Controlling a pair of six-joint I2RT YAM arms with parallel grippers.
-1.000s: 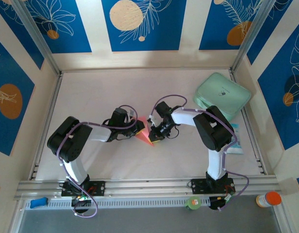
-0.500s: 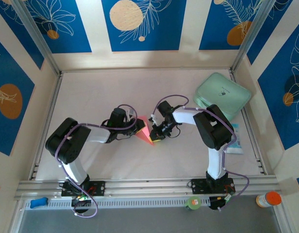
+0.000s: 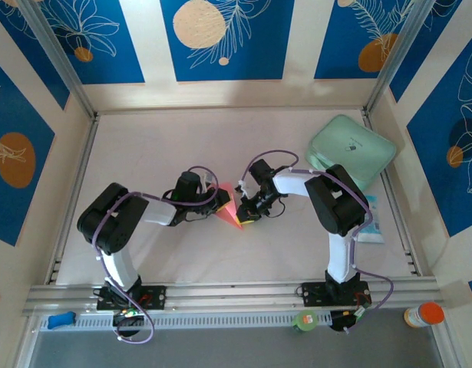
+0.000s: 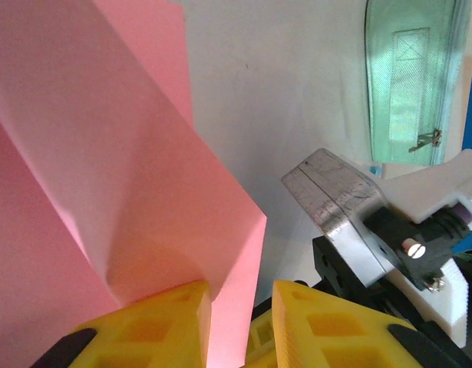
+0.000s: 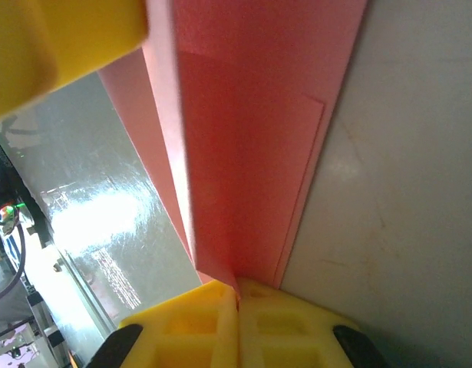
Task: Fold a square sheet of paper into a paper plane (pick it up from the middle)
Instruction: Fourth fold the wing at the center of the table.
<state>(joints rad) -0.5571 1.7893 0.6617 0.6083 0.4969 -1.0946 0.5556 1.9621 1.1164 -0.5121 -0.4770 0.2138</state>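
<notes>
Pinching pink paper unchanged: right gripper.

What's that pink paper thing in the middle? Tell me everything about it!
The pink paper is thin, salmon-coloured and already folded into a pointed, layered shape with sharp creases. It sits in the middle of the table between the two arms, its narrow tip pointing toward the near edge. The left gripper has one folded edge between its yellow fingers, and the right gripper is pinched shut on another edge.
</notes>
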